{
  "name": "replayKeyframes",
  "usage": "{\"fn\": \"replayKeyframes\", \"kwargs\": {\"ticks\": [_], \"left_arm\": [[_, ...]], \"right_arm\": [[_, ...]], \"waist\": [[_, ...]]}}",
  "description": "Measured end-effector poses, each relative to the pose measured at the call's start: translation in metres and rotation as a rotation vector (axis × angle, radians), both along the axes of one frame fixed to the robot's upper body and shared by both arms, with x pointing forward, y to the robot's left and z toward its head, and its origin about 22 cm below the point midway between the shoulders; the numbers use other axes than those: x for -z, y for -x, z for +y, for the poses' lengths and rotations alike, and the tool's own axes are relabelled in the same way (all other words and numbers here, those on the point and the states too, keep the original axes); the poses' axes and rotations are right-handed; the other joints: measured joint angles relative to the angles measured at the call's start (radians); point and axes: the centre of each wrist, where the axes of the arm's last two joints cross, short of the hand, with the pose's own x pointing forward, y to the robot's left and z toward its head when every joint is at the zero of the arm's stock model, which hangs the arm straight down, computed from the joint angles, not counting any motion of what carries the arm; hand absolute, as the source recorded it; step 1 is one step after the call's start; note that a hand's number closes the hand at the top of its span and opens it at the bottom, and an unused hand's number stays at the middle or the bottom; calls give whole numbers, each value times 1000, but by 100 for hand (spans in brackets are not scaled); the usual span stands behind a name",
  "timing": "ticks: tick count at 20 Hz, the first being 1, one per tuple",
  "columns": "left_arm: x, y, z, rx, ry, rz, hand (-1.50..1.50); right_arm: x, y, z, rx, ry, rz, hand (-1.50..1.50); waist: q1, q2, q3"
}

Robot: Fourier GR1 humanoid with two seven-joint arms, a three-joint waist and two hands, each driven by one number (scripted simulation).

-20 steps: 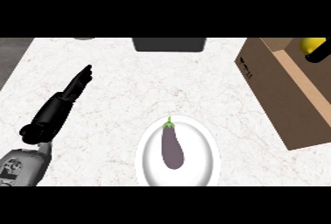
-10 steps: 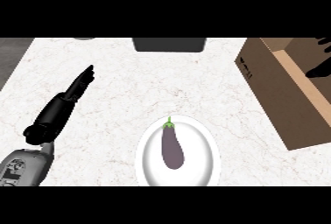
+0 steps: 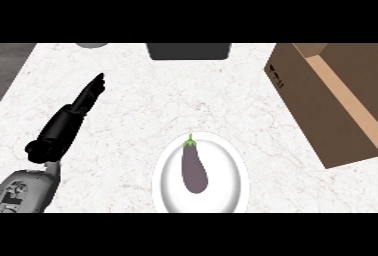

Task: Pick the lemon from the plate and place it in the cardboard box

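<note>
One hand is all I can see: my left hand (image 3: 81, 102), fingers straight and together, resting on the counter (image 3: 184, 85) left of the white plate (image 3: 235, 186). No lemon shows; the plate holds only an eggplant (image 3: 193, 171), long axis toward me. The cardboard box (image 3: 336, 100) lies at the far right, so I judge the unseen right hand nearer.

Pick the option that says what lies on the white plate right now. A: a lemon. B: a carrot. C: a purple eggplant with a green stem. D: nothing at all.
C: a purple eggplant with a green stem lies lengthwise on the white plate, stem end pointing away from the robot; no lemon shows on it.
</note>
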Motion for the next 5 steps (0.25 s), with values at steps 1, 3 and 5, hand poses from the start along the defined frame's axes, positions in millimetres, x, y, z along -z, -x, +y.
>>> {"fn": "replayKeyframes", "kwargs": {"ticks": [1, 3, 5], "left_arm": [[2, 0, 3, 1, -1, 1, 0], [-2, 1, 2, 9, -1, -1, 0], [-1, 2, 5, 12, 0, 1, 0]], "right_arm": [[1, 2, -4, 28, -46, -37, -150], [7, 11, -20, 84, -119, -90, -150], [17, 23, -38, 128, -164, -140, -150]], "waist": [[0, 0, -1], [5, 0, -1], [10, 3, -2]]}}
